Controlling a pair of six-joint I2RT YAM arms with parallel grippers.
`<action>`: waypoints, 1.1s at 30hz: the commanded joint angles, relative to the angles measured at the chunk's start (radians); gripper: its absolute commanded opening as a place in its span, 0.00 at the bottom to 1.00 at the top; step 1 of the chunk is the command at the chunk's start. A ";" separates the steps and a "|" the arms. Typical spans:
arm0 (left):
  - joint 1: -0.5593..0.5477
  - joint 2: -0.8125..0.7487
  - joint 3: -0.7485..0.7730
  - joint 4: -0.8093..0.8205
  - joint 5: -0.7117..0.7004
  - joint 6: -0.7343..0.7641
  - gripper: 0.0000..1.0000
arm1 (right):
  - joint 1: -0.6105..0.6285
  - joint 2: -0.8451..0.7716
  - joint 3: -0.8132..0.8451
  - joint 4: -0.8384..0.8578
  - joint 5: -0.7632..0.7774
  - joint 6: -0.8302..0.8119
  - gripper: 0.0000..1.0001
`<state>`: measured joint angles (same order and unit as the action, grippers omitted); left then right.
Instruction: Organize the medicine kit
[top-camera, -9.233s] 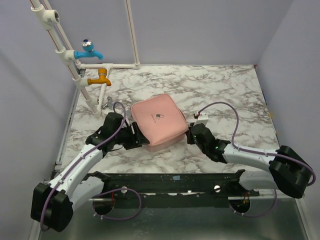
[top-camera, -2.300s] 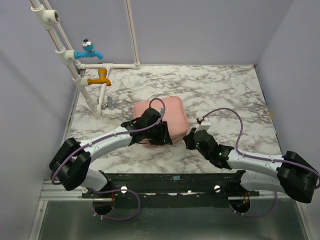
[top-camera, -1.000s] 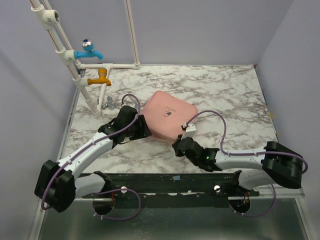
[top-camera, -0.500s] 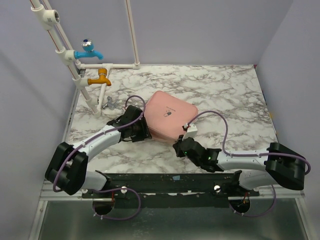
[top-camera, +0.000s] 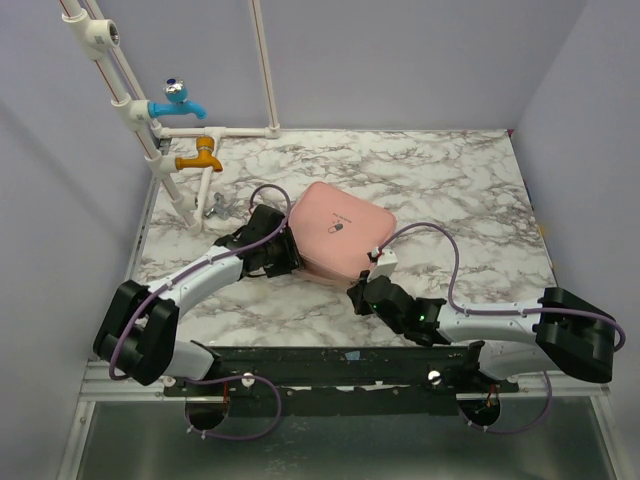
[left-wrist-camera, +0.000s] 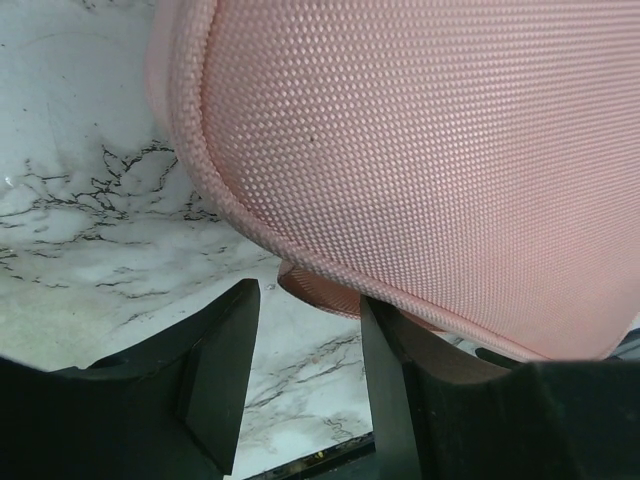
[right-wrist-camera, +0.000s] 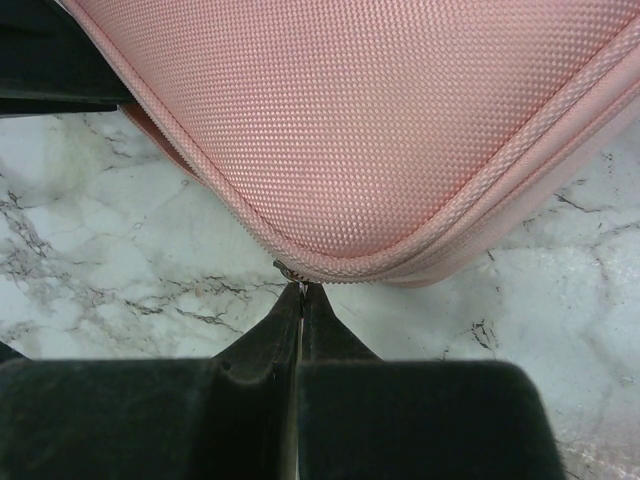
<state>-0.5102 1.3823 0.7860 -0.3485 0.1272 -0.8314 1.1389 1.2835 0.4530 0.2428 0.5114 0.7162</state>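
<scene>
The medicine kit (top-camera: 335, 235), a pale pink zip case lying closed with its pill logo up, sits mid-table. My left gripper (top-camera: 290, 252) is at its left edge. In the left wrist view the jaws (left-wrist-camera: 305, 300) stand open, with marble showing between them. The kit's piped rim (left-wrist-camera: 420, 150) rests over the right finger (left-wrist-camera: 395, 390). My right gripper (top-camera: 362, 290) is at the kit's near corner. In the right wrist view it (right-wrist-camera: 302, 292) is shut, pinching the small metal zipper pull (right-wrist-camera: 286, 271) just under the kit's rounded corner (right-wrist-camera: 350, 120).
A white pipe frame (top-camera: 265, 70) with a blue tap (top-camera: 178, 100) and an orange tap (top-camera: 200, 156) stands at the back left. Purple walls close in the marble table (top-camera: 450, 190). A black rail (top-camera: 340, 365) runs along the near edge.
The left gripper has slid in against the kit's left edge and its jaws have narrowed a little. The right gripper keeps its pinch at the near corner. The kit has turned clockwise.
</scene>
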 joint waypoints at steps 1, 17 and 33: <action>0.008 -0.051 0.018 0.006 0.001 -0.018 0.47 | 0.012 0.017 -0.027 -0.062 0.002 0.010 0.01; 0.008 0.070 0.012 0.066 0.021 -0.032 0.32 | 0.012 0.001 -0.026 -0.086 0.025 0.013 0.01; 0.037 0.040 -0.016 0.083 0.028 0.014 0.00 | 0.011 -0.056 0.000 -0.295 0.156 0.095 0.01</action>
<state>-0.5022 1.4567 0.7841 -0.2970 0.1680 -0.8562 1.1454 1.2572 0.4702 0.1467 0.5774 0.7708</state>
